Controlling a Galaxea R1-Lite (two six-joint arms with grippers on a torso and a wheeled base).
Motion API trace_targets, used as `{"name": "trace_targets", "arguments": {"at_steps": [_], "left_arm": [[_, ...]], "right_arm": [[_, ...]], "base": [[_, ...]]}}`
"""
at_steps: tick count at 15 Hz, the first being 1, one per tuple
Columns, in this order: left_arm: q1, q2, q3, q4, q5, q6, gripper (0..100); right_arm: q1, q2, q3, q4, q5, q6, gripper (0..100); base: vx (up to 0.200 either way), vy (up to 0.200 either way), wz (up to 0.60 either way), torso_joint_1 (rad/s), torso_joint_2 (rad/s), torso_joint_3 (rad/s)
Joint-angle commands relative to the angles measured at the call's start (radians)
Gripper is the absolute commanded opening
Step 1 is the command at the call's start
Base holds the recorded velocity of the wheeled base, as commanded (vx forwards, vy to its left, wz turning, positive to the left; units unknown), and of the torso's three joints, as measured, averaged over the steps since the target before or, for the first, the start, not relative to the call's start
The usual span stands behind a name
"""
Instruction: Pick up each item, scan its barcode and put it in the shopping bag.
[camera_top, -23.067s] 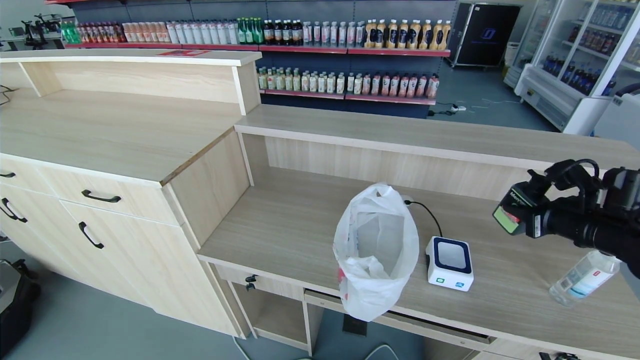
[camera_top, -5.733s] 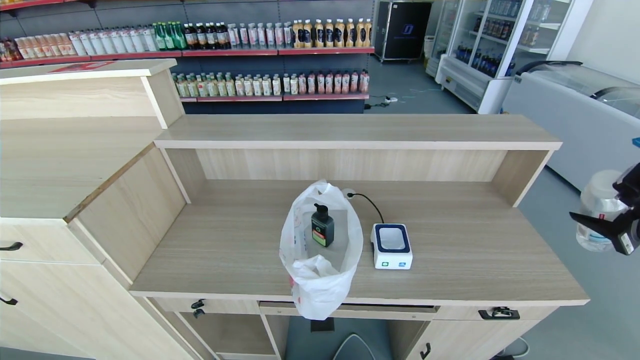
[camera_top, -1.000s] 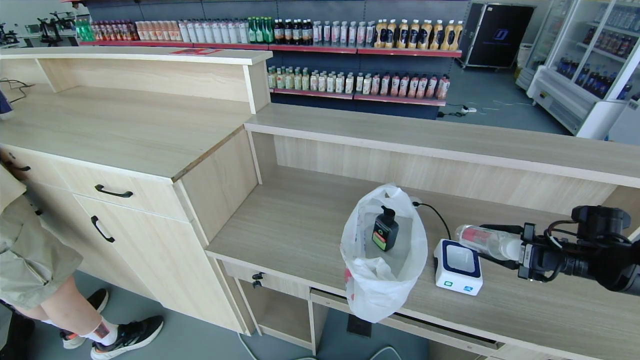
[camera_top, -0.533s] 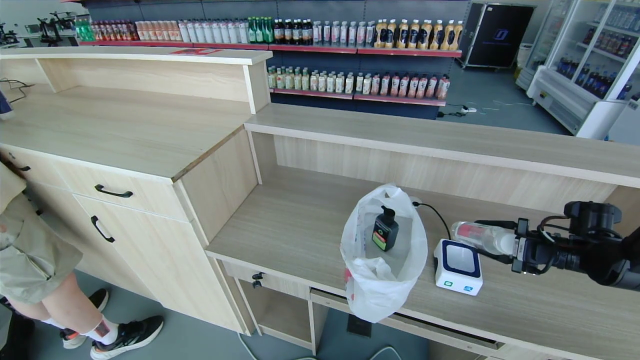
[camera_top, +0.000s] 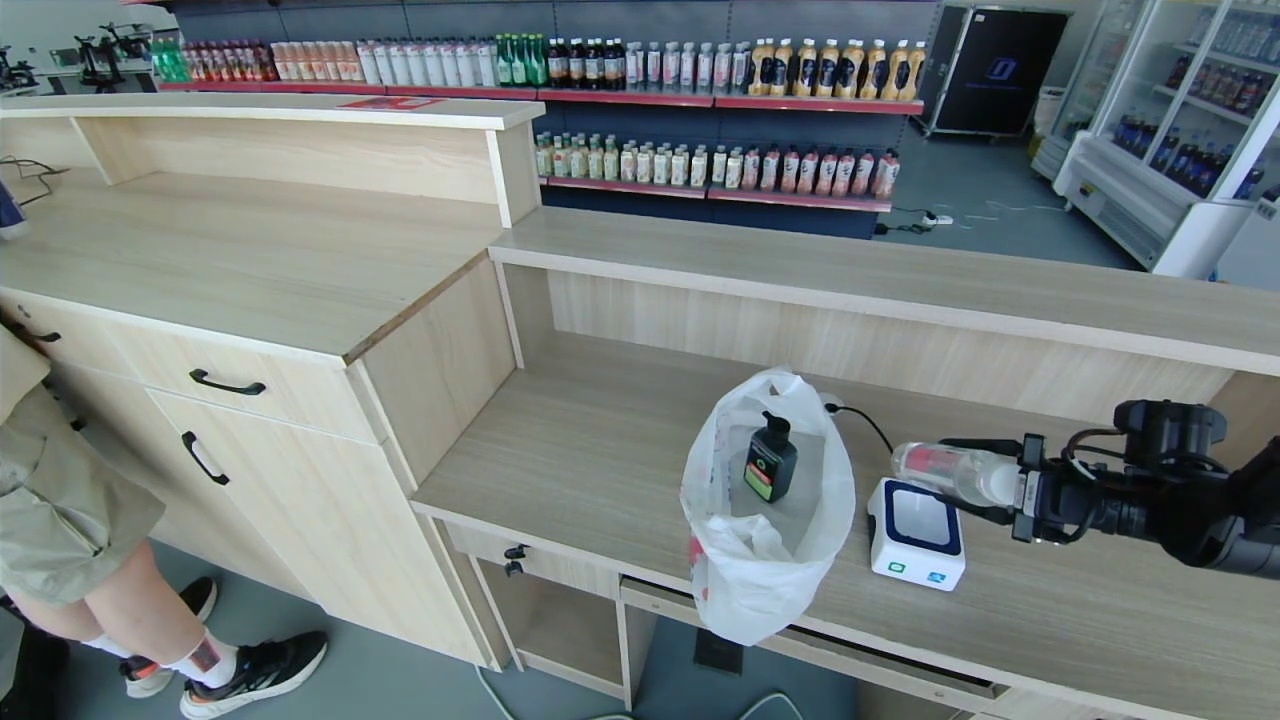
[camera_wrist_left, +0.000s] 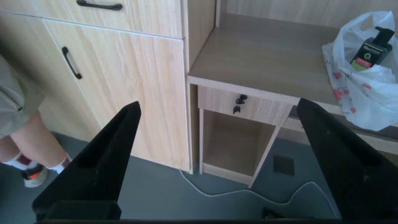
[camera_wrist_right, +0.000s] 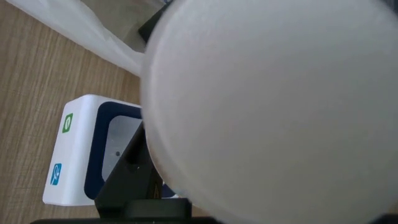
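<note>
A clear water bottle (camera_top: 940, 468) with a red label lies level in my right gripper (camera_top: 968, 478), which is shut on it just above the far edge of the white barcode scanner (camera_top: 915, 528). In the right wrist view the bottle's pale end (camera_wrist_right: 267, 106) sits close to the lens, with the scanner (camera_wrist_right: 87, 155) beneath it. The white shopping bag (camera_top: 765, 540) stands open left of the scanner, and a black pump bottle (camera_top: 771, 462) stands upright inside. My left gripper (camera_wrist_left: 214, 162) hangs open with nothing between its fingers, high in front of the counter; the bag (camera_wrist_left: 364, 87) lies beyond it.
The wooden counter (camera_top: 600, 450) has a raised back ledge (camera_top: 850, 270) and a taller cabinet (camera_top: 250, 270) on the left. A black cable (camera_top: 865, 425) runs from the scanner to the back. A person's legs (camera_top: 90, 560) stand on the floor at the far left.
My right gripper has carried the water bottle a little to the left and down over the scanner. The bag and the scanner have stayed put.
</note>
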Motion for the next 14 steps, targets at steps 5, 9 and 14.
{"name": "trace_targets", "arguments": {"at_steps": [5,9,14], "left_arm": [[0.000,0.000,0.000,0.000,0.000,0.000,100],[0.000,0.000,0.000,0.000,0.000,0.000,100],[0.000,0.000,0.000,0.000,0.000,0.000,100]], "right_arm": [[-0.014,-0.394,0.137,0.004,-0.038,0.544,0],[-0.036,-0.586,0.203,0.008,-0.265,1.005,0],[-0.017,-0.618,0.213,0.035,-0.557,1.277,0]], "base": [[0.000,0.000,0.00,0.000,0.00,0.000],[0.000,0.000,0.00,0.000,0.00,0.000],[0.000,0.000,0.00,0.000,0.00,0.000]]}}
